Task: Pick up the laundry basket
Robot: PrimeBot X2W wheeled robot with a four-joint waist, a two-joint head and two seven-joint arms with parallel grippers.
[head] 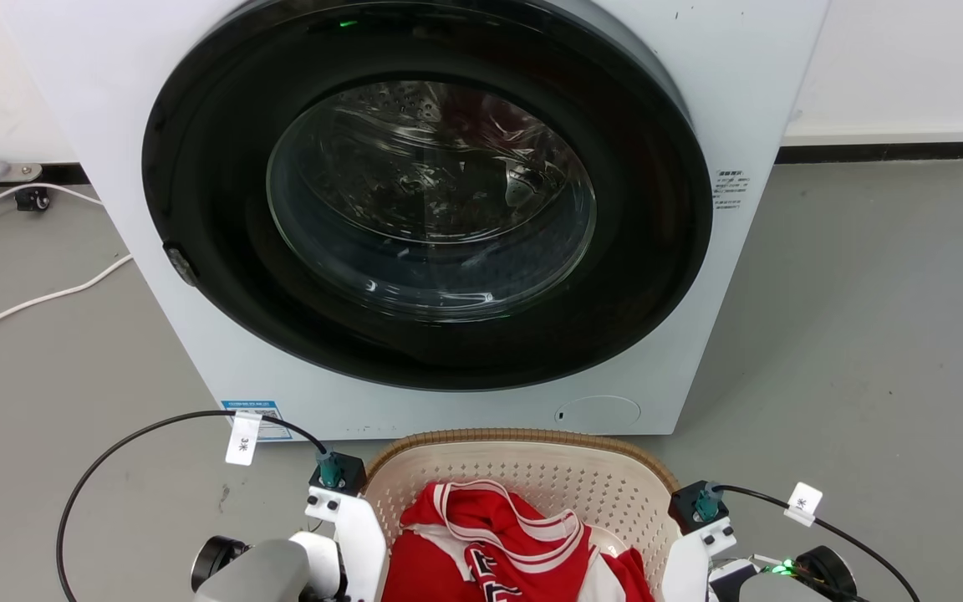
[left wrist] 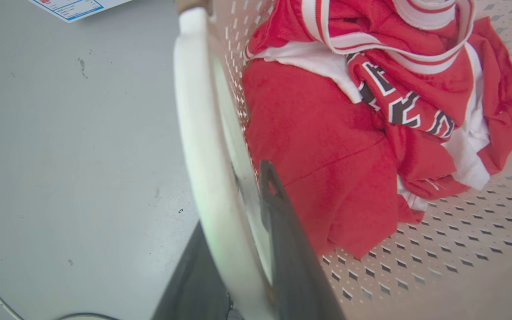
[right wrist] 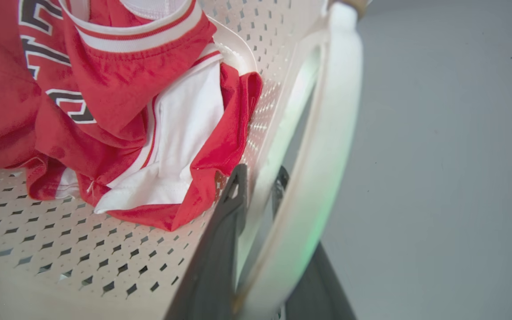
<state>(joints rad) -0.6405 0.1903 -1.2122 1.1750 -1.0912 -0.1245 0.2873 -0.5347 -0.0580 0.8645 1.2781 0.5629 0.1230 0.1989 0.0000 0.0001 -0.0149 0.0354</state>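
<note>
1. The laundry basket is on the grey floor, just before the foot of the washing machine, which stands towards the floor's far edge by the wall. Whether the basket's base is clear of the floor cannot be told.
2. A red and white jersey lies crumpled inside it. The load looks light and soft, so it should not shift the balance much.
3. The left gripper straddles the basket's left side, one finger inside against the perforated wall, the other outside under the white handle. The outer tip is hidden, but the gripper is clamped on the basket.
4. The right gripper mirrors this on the opposite side. Its two tips sit close together with the wall between them, so it appears clenched on the basket beside the right handle.
5. Gripping both sides likely keeps the basket level for lifting.
6. The machine's door is closed, and a white cable trails well apart to the left.
</note>
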